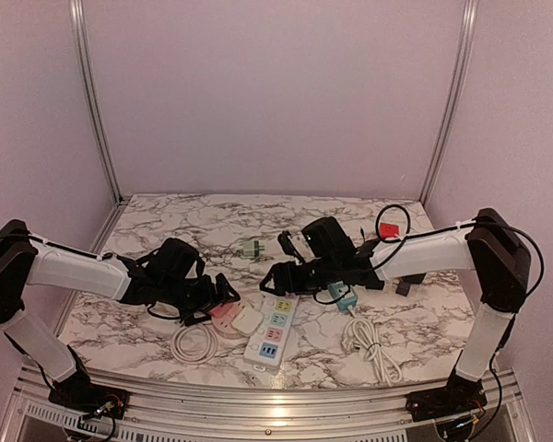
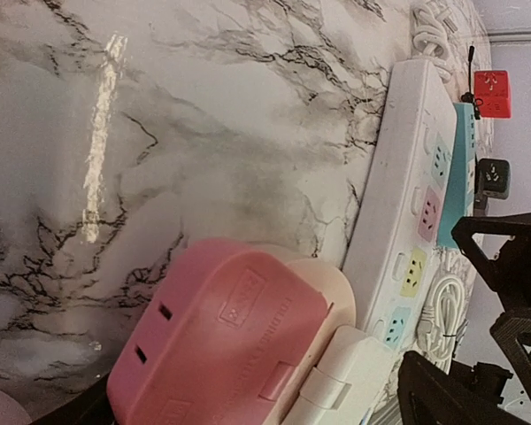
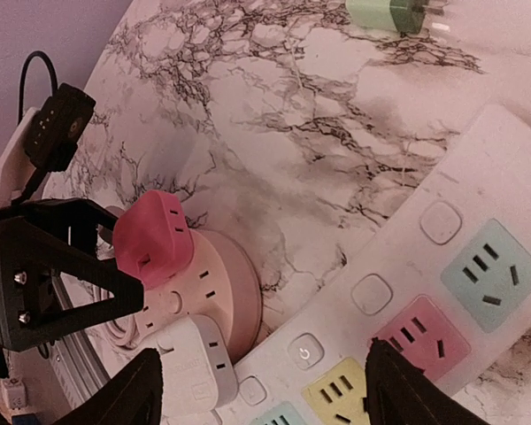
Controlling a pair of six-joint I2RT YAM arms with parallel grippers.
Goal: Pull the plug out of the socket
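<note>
Straddling pink plug (image 2: pixel 221 328), left end effector (image 1: pixel 219 296) spread, contact unclear; right end effector (image 3: pixel 270 385) spread.

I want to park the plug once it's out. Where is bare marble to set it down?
Bare marble runs along the back edge of the table behind the green adapter, and in the left near corner beside the coiled cable. The middle is crowded: power strip, pink socket, left gripper and right gripper close together.
</note>
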